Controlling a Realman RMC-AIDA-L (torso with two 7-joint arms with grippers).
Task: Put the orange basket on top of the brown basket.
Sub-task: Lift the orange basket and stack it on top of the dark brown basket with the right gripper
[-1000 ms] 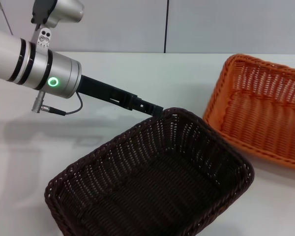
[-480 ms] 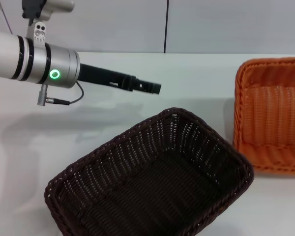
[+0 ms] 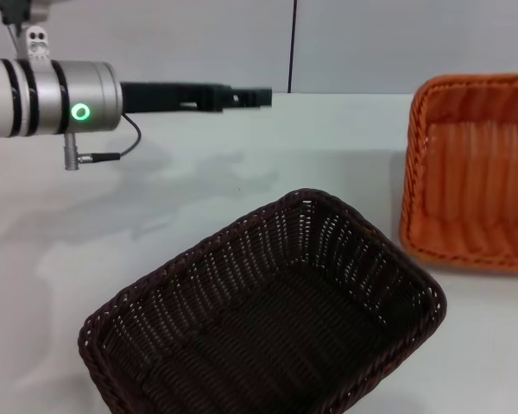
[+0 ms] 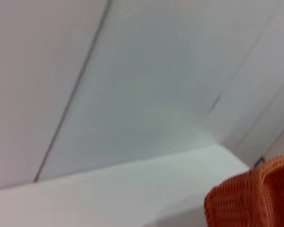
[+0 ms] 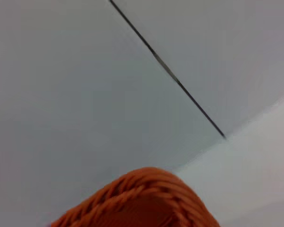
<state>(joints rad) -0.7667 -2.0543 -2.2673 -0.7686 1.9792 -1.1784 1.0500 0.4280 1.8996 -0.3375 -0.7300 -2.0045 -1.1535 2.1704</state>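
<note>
From the head view, the brown basket (image 3: 268, 319) sits on the white bench (image 3: 198, 181), empty. The orange basket (image 3: 470, 172) is well apart at the right edge, tilted up as if lifted, so stacking is not yet done. The left end effector (image 3: 259, 93) hangs level above the bench, holding nothing; its opening I cannot tell.

The left wrist view shows a corner of the orange basket (image 4: 255, 198).

The right wrist view shows its braided rim (image 5: 146, 189) very close; the right end effector itself is unseen.
</note>
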